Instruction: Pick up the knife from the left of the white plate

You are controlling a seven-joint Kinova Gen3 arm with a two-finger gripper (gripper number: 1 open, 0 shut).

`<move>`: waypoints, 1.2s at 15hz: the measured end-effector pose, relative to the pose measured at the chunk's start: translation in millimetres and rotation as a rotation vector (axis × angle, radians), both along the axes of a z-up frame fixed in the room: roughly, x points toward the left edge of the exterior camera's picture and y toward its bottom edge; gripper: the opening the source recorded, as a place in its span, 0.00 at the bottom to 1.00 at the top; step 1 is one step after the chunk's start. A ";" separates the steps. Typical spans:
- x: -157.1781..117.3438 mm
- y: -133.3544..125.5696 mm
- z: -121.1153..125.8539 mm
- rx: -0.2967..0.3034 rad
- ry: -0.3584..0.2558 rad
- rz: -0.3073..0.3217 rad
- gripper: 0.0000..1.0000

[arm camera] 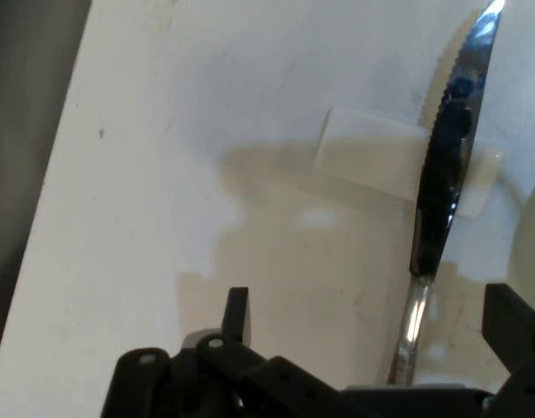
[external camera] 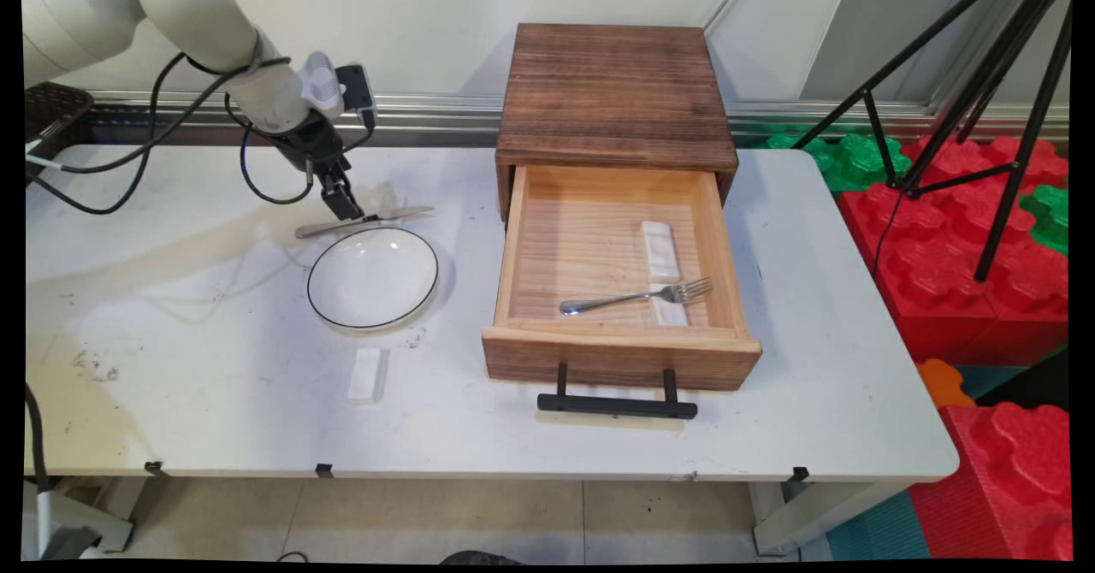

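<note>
One knife (arm camera: 442, 187) lies under the spread, empty tool (external camera: 346, 205), its blade on a white rest (arm camera: 402, 161), a plate (external camera: 373, 280) just beside.

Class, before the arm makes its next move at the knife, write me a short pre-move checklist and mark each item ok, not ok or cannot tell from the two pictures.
1. Pincer open: ok; in the hand view one finger shows on each side with a wide gap.
2. Knife between the fingers: ok, its handle runs into the gap, nearer the right finger.
3. Knife lying steady: ok; its blade rests across a small white rest.
4. Plate apart from the pincer: ok, though close beside the knife.
5. Drawer open: ok; a fork lies inside.
6. Fingers touching the table: cannot tell.
</note>
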State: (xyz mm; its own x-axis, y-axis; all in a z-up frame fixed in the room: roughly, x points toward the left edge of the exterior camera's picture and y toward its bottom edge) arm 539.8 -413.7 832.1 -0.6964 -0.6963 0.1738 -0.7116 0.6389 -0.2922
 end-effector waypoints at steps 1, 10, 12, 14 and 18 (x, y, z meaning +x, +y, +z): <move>0.8 -1.0 -2.7 0.007 -0.003 0.000 1.00; 3.4 -9.3 -25.0 0.049 -0.009 -0.020 1.00; 2.9 -11.3 -28.4 0.052 -0.007 -0.027 1.00; 2.7 -12.0 -30.6 0.055 -0.006 -0.034 0.00; 2.0 -11.2 -31.7 0.057 -0.004 -0.048 0.00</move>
